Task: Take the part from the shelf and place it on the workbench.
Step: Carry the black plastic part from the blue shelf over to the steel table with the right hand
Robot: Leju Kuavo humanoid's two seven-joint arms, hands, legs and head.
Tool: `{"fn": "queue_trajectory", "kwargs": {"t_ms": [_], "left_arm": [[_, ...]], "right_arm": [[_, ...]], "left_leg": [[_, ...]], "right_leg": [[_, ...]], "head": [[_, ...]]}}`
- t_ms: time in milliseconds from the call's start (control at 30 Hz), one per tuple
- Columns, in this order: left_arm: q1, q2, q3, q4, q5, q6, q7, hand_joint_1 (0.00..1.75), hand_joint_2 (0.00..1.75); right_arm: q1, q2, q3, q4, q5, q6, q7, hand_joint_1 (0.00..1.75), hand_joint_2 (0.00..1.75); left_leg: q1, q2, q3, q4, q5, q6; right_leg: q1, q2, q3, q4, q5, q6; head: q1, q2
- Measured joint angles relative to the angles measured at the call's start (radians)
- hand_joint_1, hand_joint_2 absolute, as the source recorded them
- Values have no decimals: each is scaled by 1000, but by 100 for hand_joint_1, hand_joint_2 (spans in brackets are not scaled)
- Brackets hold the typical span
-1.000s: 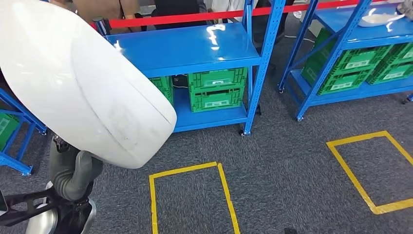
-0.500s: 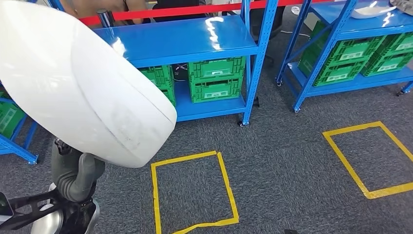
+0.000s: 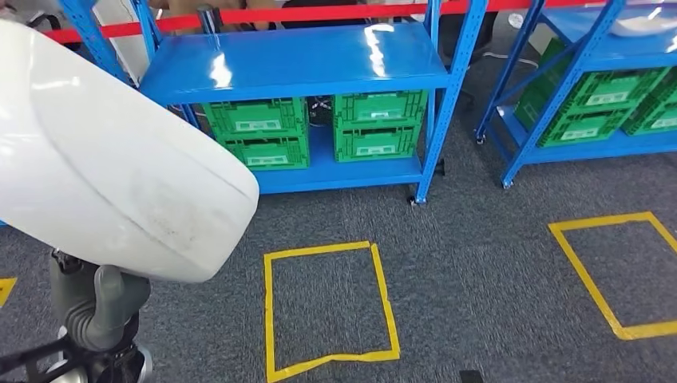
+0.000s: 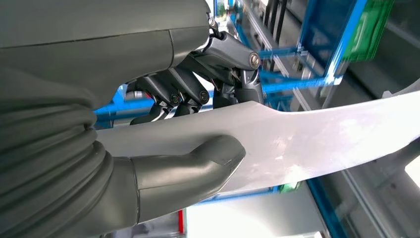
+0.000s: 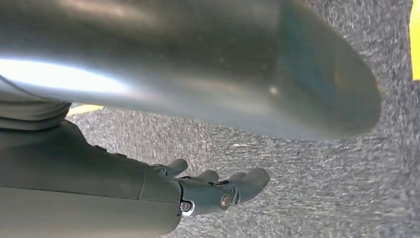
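You are looking at a large white curved part (image 3: 120, 183) that takes up the left side of the head view, held up above the grey carpet (image 3: 479, 263). The left hand (image 4: 198, 129) grips it at its edge: in the left wrist view the thick grey thumb (image 4: 198, 166) presses one face of the white panel and the darker fingers (image 4: 198, 91) bear on the other face, so the fingers are clamped on the part. In the head view the same hand shows below the part, its ribbed grey cover and thumb rising to the panel's underside.

The right hand (image 5: 218, 191) hangs over the carpet in the right wrist view, its fingers stretched out side by side and slightly curled, holding nothing.

Ahead of you stands a blue shelf (image 3: 303, 64) with a bare glossy top. On its lower level sit green crates (image 3: 319, 132), stacked in two pairs side by side. A second blue shelf (image 3: 599, 56) stands to the right, also carrying green crates. A red barrier bar (image 3: 319, 13) runs behind the shelves. On the carpet, a yellow tape square (image 3: 329, 307) lies just in front of the first shelf, and another yellow tape outline (image 3: 615, 271) lies well to the right.
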Motion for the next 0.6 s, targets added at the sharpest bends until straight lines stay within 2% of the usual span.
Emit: {"fn": "queue_trajectory", "kwargs": {"t_ms": [33, 100, 167, 200, 233, 267, 300, 333, 367, 433, 467, 533, 567, 600], "left_arm": [[6, -2, 4, -5, -3, 3, -1, 175, 175], [16, -8, 10, -14, -6, 9, -4, 175, 175], [22, -13, 14, -18, -9, 12, -7, 175, 175], [26, -15, 15, -18, -10, 12, -8, 175, 175], [31, -16, 17, -18, -10, 13, -10, 175, 175], [35, -16, 19, -18, -11, 13, -14, 175, 175], [38, -17, 23, -18, -11, 14, -19, 175, 175], [40, -18, 27, -18, -11, 14, -24, 175, 175], [41, -20, 31, -18, -11, 14, -28, 175, 175], [43, -22, 35, -18, -11, 14, -33, 175, 175], [45, -23, 36, -18, -11, 14, -34, 175, 175], [49, -24, 41, -19, -12, 14, -34, 175, 175], [49, -24, 44, -20, -11, 14, -35, 175, 175], [49, -24, 48, -21, -11, 14, -36, 175, 175]], "right_arm": [[-1, 0, 4, 0, 3, 1, 0, 0, 0], [-2, -2, 11, 0, 7, 5, 1, 0, 0], [1, -4, 15, 0, 8, 10, 2, 0, 0], [3, -5, 16, 0, 8, 11, 3, 0, 0], [4, -5, 16, 0, 9, 12, 4, 0, 0], [5, -6, 18, 0, 10, 13, 4, 0, 0], [4, -6, 19, 0, 12, 14, 4, 0, 0], [4, -7, 21, 0, 13, 16, 4, 0, 0], [3, -8, 23, 0, 15, 17, 4, 0, 0], [1, -11, 27, 0, 17, 20, 4, 0, 0], [1, -12, 29, 0, 18, 22, 4, 0, 0], [-2, -11, 32, 0, 20, 23, 4, 0, 0], [-3, -11, 33, 0, 21, 23, 4, 0, 0], [-4, -11, 33, 0, 22, 24, 4, 0, 0]], "left_leg": [[2, -9, -2, -4, 2, 8], [6, -29, -9, -9, 11, 23], [7, -49, -17, -9, 18, 33], [6, -60, -22, -8, 21, 36], [4, -72, -25, -6, 23, 36], [3, -85, -28, -4, 24, 36], [3, -98, -30, -1, 25, 35], [3, -110, -31, 3, 26, 33], [2, -121, -33, 6, 26, 31], [3, -142, -41, 12, 29, 20], [4, -152, -46, 12, 32, 13], [6, -168, -54, 8, 39, 0], [5, -158, -60, 15, 34, -5], [4, -137, -72, 38, 19, -9]], "right_leg": [[-1, 1, -1, 4, -3, 7], [-4, 37, -21, 52, -39, 18], [-6, 85, -79, 178, -109, 21], [-5, 94, -110, 245, -136, 21], [-5, 98, -131, 289, -147, 20], [-4, 100, -134, 294, -136, 18], [-4, 103, -118, 260, -108, 14], [-4, 115, -84, 191, -69, 10], [-4, 139, -49, 119, -40, 5], [-4, 176, -8, 25, -12, -1], [-2, 181, -6, 15, -15, -2], [-4, 158, -6, 9, -7, -10], [-6, 146, -4, 4, -3, -17], [-10, 133, -3, 0, 1, -23]], "head": [[0, 0], [2, 0], [6, 0], [7, 0], [7, 0], [7, 0], [7, 0], [8, 0], [7, 0], [7, 0], [7, 0], [7, 0], [6, 0], [3, 0]]}}
